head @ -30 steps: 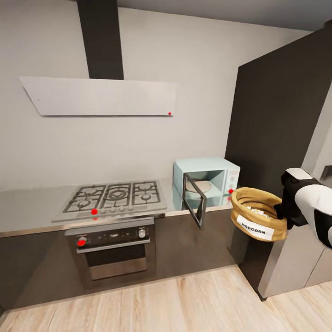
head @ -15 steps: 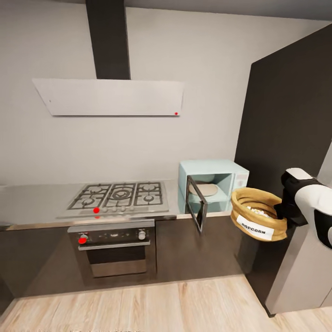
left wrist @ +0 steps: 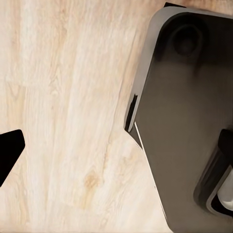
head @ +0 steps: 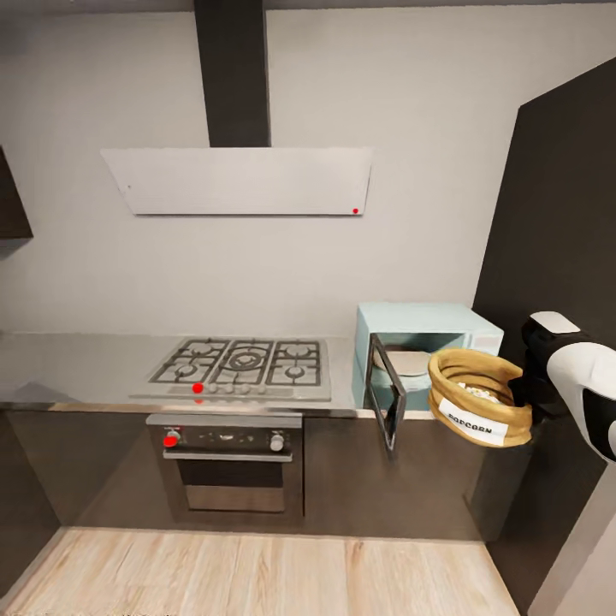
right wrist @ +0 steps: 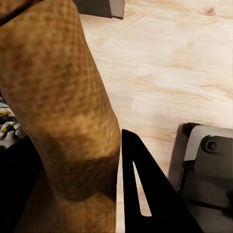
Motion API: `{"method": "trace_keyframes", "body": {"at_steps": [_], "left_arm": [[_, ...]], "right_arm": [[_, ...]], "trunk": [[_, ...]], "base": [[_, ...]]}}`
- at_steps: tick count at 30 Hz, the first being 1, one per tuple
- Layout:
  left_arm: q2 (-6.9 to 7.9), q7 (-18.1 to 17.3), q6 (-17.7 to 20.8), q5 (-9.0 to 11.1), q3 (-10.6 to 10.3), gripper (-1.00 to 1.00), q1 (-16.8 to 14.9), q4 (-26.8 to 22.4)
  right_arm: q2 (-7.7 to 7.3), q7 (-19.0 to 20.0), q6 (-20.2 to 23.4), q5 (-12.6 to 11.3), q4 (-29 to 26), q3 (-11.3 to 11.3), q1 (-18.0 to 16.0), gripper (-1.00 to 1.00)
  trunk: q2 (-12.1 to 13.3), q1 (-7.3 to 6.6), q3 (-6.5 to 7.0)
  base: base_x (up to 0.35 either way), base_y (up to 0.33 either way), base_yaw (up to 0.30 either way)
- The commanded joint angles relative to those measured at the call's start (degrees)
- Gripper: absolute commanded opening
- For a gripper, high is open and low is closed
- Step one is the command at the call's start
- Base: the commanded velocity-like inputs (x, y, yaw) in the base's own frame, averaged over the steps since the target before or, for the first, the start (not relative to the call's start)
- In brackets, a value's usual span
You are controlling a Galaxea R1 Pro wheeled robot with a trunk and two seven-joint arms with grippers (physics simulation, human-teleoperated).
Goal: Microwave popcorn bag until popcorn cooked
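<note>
One bag to deliver, one oven ready. Right claw (head: 524, 395) clamped on the rolled rim of the popcorn bag (head: 479, 409), bag held in the air off the front edge of the counter (head: 77, 368), tilted mouth-up toward the camera, label outward. Popcorn (head: 476, 392) just visible inside as a pale heap. Seen from the right wrist, tan woven wall of the bag (right wrist: 58, 111) pressed close beside one dark finger (right wrist: 145, 189), wooden floor (right wrist: 165, 73) below. Microwave (head: 428, 346) standing at the far right end of the counter, door (head: 387, 402) swung open toward the robot and hinged on the left, cavity with its pale turntable exposed; bag in front of the cavity's right part, apart from it. Left claw: two dark fingertips wide apart at the picture's side edges, over the floor and the robot's dark base (left wrist: 189, 121), claw open. Judged step: carrying the bag to the oven mouth. For a clean insertion, probably best to square up on the cavity, keep well right of the open door's edge, level the bag so nothing spills, lift the rim clear of the sill, then slide straight in and set down on the turntable before letting go. Main risks by this reading: clipping the door with the bag, tipping kernels out, or releasing too near the front for the door to close. Gas hob (head: 244, 366) and built-in oven (head: 231, 462) to the left, not involved.
</note>
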Motion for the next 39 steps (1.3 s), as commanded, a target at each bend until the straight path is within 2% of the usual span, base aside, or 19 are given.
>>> {"method": "trace_keyframes", "body": {"at_steps": [1, 11, 15, 18, 24, 32, 39], "left_arm": [[-0.01, 0.1, 0.3, 0.1, 0.2, 1.00, 0.0, -0.1], [-0.01, 0.1, 0.3, 0.1, 0.2, 1.00, 0.0, -0.1], [-0.01, 0.1, 0.3, 0.1, 0.2, 1.00, 0.0, -0.1], [-0.01, 0.1, 0.3, 0.1, 0.2, 1.00, 0.0, -0.1], [-0.08, 0.1, 0.4, 0.1, 0.2, 1.00, 0.0, -0.1], [-0.04, 0.1, 0.2, 0.1, 0.2, 1.00, 0.0, -0.1], [-0.07, 0.1, 0.1, 0.1, 0.2, 1.00, 0.0, -0.1]], "right_arm": [[-0.03, -0.1, 0.6, -0.1, 0.0, -0.1, 0.0, -1.00], [-0.03, -0.4, 0.5, -0.4, 0.2, -0.4, 0.0, -1.00], [-0.03, -2.1, 0.5, -0.4, 0.2, -4.7, 0.1, -1.00], [-0.11, -2.4, 0.4, -0.4, -0.1, -5.6, 0.2, -1.00], [-0.37, -2.4, 0.4, -0.4, -0.4, -5.7, 0.2, -1.00], [-0.38, -2.2, 0.4, -0.4, -0.4, -5.7, 0.2, -1.00], [-0.24, -2.2, 0.5, -0.4, -0.3, -5.7, 0.2, -1.00]], "trunk": [[0.0, 0.03, -0.02], [0.0, 0.03, -0.02], [0.0, 0.03, -0.02], [0.0, 0.03, -0.02], [0.0, 0.03, -0.02], [0.0, 0.03, -0.02], [0.0, 0.03, -0.02]], "base": [[0.132, -0.274, 0.261], [0.037, -0.078, 0.264], [0.000, 0.000, 0.216], [0.000, 0.000, 0.037], [0.001, -0.013, 0.004], [0.050, -0.232, 0.000], [0.003, -0.021, 0.000]]}}
